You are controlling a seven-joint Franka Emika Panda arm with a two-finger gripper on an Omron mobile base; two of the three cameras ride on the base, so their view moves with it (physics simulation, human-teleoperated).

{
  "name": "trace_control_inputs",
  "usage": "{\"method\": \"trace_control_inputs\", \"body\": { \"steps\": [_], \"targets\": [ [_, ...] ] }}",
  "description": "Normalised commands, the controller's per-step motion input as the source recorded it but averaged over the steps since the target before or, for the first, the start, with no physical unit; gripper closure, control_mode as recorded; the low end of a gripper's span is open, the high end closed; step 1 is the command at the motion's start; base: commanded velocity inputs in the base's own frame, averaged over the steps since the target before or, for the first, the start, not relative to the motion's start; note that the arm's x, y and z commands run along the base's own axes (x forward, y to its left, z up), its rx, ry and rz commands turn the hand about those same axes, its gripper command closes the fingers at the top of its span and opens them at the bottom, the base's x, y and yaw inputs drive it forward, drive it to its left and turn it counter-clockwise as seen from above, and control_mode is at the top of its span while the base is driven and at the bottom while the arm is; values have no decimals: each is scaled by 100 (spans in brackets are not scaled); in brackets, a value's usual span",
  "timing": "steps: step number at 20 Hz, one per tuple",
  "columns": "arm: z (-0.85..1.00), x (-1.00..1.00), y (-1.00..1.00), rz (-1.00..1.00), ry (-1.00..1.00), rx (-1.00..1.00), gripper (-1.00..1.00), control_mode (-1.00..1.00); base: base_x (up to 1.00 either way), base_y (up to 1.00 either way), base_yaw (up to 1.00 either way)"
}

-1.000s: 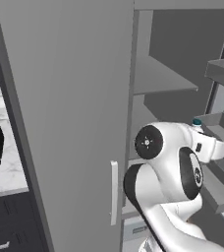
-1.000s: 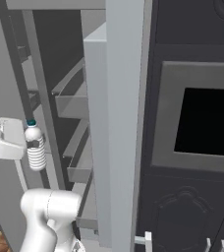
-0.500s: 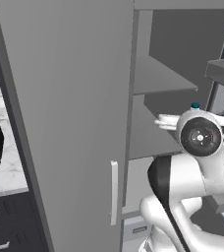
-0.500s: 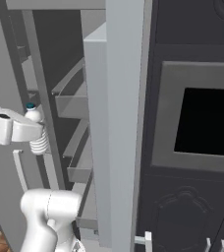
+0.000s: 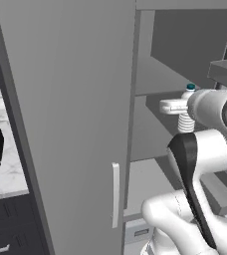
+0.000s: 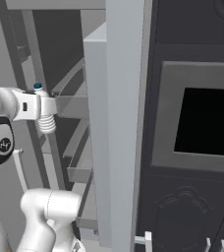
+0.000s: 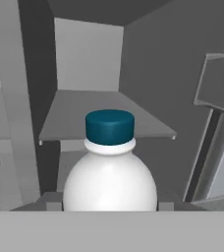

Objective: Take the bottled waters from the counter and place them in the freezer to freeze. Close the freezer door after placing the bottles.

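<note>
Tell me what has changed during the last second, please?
The hand carried the bottle upward and deeper toward the freezer shelves, and the arm's joints swung right in the left base view. The grip on the bottle stayed, the bottle stayed upright, and the base did not move.

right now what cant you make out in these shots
- Bottle: its lower body is cut off at the bottom of the hand view; in the base views the gripper covers its middle.
- Second bottle: nothing here tells where it is.
- Counter: a corner shows in the left base view; the rest lies outside the picture, past its left edge.
</note>
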Motion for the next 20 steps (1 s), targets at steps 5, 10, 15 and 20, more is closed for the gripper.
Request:
{"method": "trace_control_inputs", "body": {
  "steps": [5, 10, 15, 20],
  "targets": [
    [4, 22, -2, 7, -2, 0, 100, -100, 0, 0, 0],
    [0, 11, 0, 1, 0, 0, 100, -100, 0, 0, 0],
    [5, 37, 0, 0, -3, 0, 100, -100, 0, 0, 0],
    [23, 9, 0, 0, -8, 0, 100, -100, 0, 0, 0]
  ]
}}
